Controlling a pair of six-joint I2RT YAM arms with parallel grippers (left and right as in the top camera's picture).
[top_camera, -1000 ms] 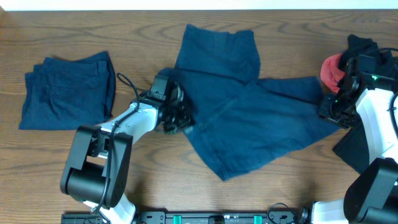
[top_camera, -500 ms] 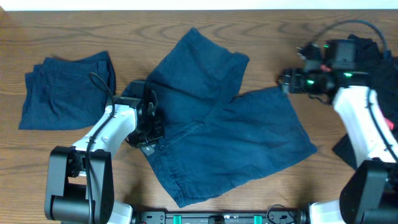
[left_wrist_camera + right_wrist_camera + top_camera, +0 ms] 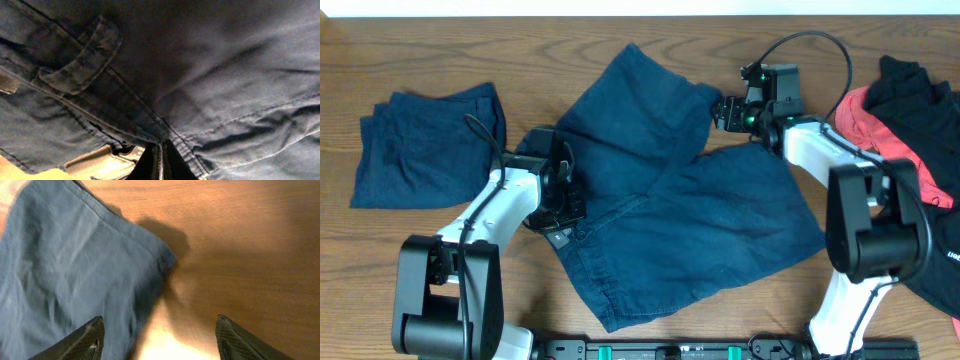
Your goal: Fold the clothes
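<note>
The dark navy shorts (image 3: 670,200) lie spread out across the middle of the table, one leg pointing to the back and one to the right. My left gripper (image 3: 563,198) is shut on their waistband at the left edge. In the left wrist view the closed gripper (image 3: 162,162) pinches the seam, with a belt loop (image 3: 80,65) above it. My right gripper (image 3: 724,112) hovers open at the far corner of the back leg. In the right wrist view the hem corner (image 3: 75,270) lies partly between the spread fingertips (image 3: 82,340), with nothing gripped.
A folded navy garment (image 3: 425,145) lies at the left of the table. A heap of black (image 3: 915,85) and coral-red (image 3: 875,135) clothes sits at the right edge. Bare wooden table (image 3: 240,245) shows to the right of the hem corner.
The left gripper dragged the shorts leftwards by the waistband, then held still. The right gripper let go of the right leg, opened, and swung left to the corner of the back leg.
</note>
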